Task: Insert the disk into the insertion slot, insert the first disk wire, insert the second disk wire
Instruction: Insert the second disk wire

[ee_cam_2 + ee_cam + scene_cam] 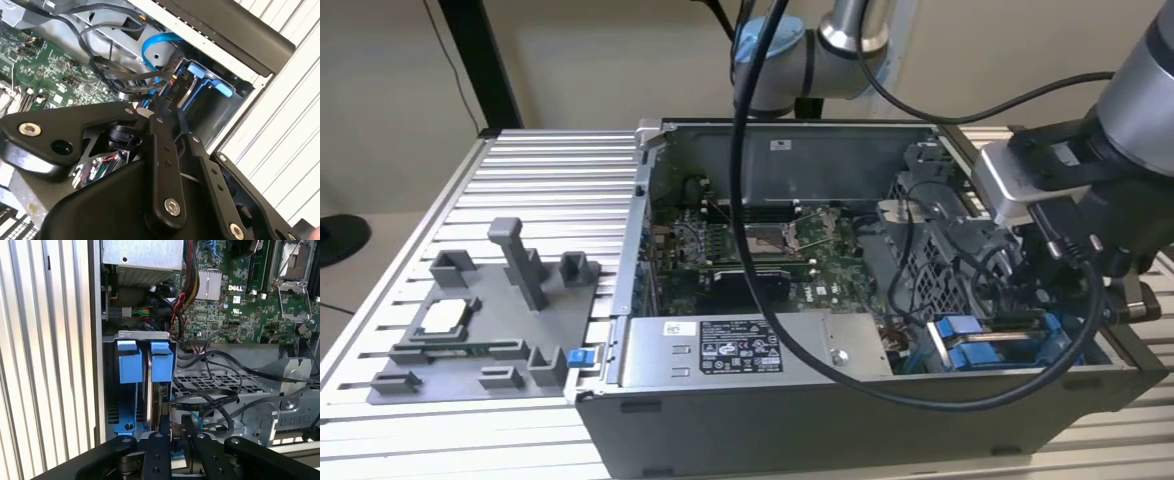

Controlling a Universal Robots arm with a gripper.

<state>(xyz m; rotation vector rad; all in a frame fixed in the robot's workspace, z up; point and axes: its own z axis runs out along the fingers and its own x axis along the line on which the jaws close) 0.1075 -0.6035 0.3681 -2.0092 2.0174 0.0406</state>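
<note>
The disk [149,385] stands on edge in the insertion slot [142,334], framed by its blue carrier [127,365]. In the exterior view the blue carrier [961,335] sits at the case's front corner on that view's right, with my gripper [1021,305] reaching down into it. My gripper [178,437] is at the disk's end with its black fingers [159,452] close together on a black wire connector [175,91]. In the second wrist view my gripper [172,122] presses that connector against the disk's end beside the blue carrier tab [223,90]. A light blue wire [152,45] loops above it.
The open computer case [720,410] lies on a slatted aluminium table [520,180]. A grey labelled power-supply box [747,350] sits beside the bay. Black cables [215,395] cross the perforated cage next to the slot. A grey fixture plate [480,330] lies at the exterior view's left.
</note>
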